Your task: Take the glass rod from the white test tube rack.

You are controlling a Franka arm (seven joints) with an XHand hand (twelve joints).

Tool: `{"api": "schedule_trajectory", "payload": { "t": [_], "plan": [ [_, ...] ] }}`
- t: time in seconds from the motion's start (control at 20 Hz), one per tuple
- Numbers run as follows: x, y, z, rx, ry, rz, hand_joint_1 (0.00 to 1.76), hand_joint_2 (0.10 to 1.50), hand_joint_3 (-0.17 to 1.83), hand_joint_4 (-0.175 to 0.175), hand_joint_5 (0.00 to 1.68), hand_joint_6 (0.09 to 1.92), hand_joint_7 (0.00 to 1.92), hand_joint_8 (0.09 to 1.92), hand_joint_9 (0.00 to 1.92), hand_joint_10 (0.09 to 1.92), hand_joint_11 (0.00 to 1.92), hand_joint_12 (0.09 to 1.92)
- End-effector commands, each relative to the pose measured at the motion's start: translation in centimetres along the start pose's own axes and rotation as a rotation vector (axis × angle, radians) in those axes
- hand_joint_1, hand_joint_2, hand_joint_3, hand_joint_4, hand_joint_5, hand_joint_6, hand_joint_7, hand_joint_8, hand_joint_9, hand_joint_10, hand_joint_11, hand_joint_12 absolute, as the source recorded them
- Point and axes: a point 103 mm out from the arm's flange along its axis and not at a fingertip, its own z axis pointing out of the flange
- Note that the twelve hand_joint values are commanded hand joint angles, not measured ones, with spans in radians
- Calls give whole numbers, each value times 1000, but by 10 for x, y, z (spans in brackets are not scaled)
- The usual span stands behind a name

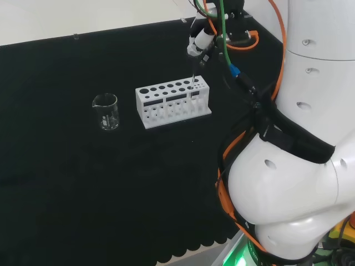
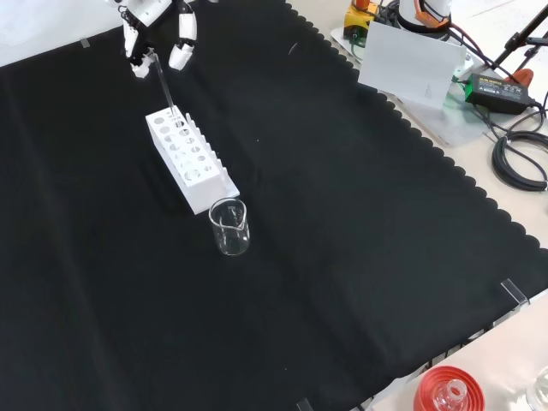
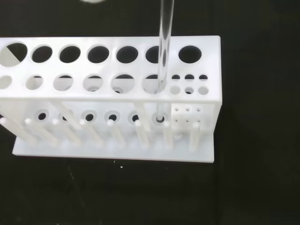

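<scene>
The white test tube rack [image 1: 172,102] stands mid-bench, long side toward the head view. A clear glass rod [image 2: 163,86] rises nearly upright from a hole near the rack's [image 2: 199,184] far end. The hand [image 2: 147,10] hangs above that end with its fingers [image 2: 182,44] curled in on the rod's top. In the head view the hand [image 1: 201,40] sits above the rack's right end, with the rod [image 1: 192,77] a thin line below it. The wrist view shows the rod [image 3: 165,47] passing down through a hole of the rack [image 3: 213,61], its lower end still inside.
A small glass beaker [image 1: 105,112] stands left of the rack in the head view, and nearer than the rack in the front view [image 2: 229,227]. A red ribbed stand [image 2: 449,392] with a flask sits at the cloth's near edge. The arm's white links [image 1: 310,138] fill the right.
</scene>
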Motion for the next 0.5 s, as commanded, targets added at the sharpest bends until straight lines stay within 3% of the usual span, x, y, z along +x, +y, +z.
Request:
{"api": "schedule_trajectory", "payload": {
  "t": [0.05, 0.4, 0.5],
  "plan": [
    [-13, 7, 7, 69, -23, -3, 826, 766, 597, -50, 626, 943, 550, 815, 857, 731, 871, 1243],
    [-13, 7, 7, 58, -44, -6, 844, 758, 613, -48, 650, 948, 561, 821, 853, 747, 865, 1253],
    [-24, 18, 12, 63, -25, 17, 858, 756, 625, -54, 676, 938, 590, 814, 882, 737, 889, 1238]
  ]
}}
